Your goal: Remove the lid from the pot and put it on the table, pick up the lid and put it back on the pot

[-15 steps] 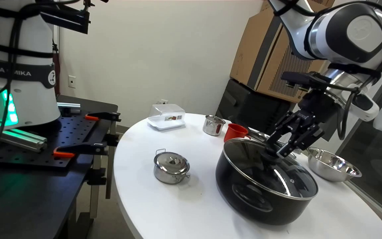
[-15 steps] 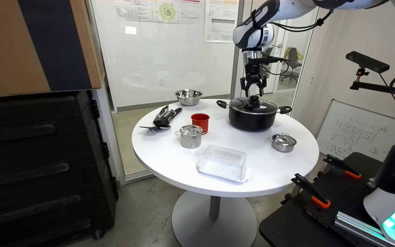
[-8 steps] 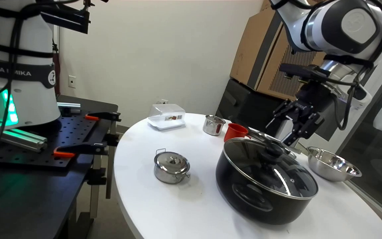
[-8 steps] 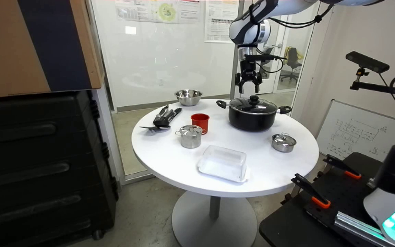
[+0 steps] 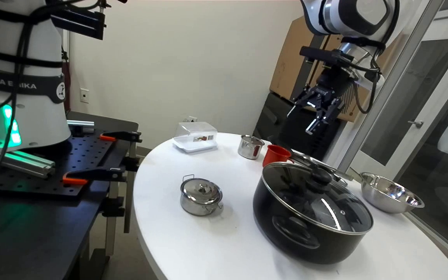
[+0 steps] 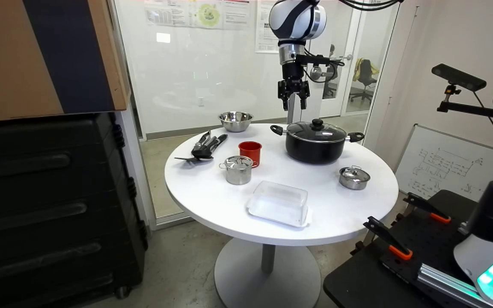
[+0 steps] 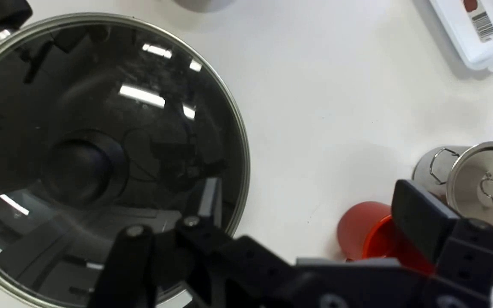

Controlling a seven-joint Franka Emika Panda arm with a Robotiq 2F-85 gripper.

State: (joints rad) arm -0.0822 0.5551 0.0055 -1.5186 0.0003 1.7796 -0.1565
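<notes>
Pale wall (image 5: 169,77) behind, white table (image 5: 224,249) beneath; in an exterior view your gripper (image 5: 299,124) hangs with its jaws spread well apart and nothing between them; the lid (image 5: 309,202) sits on the pot (image 5: 325,247), its knob (image 5: 320,175) below the fingertips and a little to the right.

In an exterior view the jaws show higher than the knob and on the steel bowl (image 6: 235,121) side of it; how far in front of or behind the pot they hang is hard to judge from that angle.

Wrist view gives you the relation the next move turns on: the knob lies left of both fingers (image 7: 424,218), outside the gap rather than in it — one finger shows over the lid near its rim, the other across the red cup (image 7: 357,229). Seen from above the knob is round, so you have no long axis to match; if you mean to take the lid, a shift towards the knob, then a straight descent, looks wisest — a drop from here would risk the rim or cup; whether the lid is due off or already back, its seat alone won't say.
</notes>
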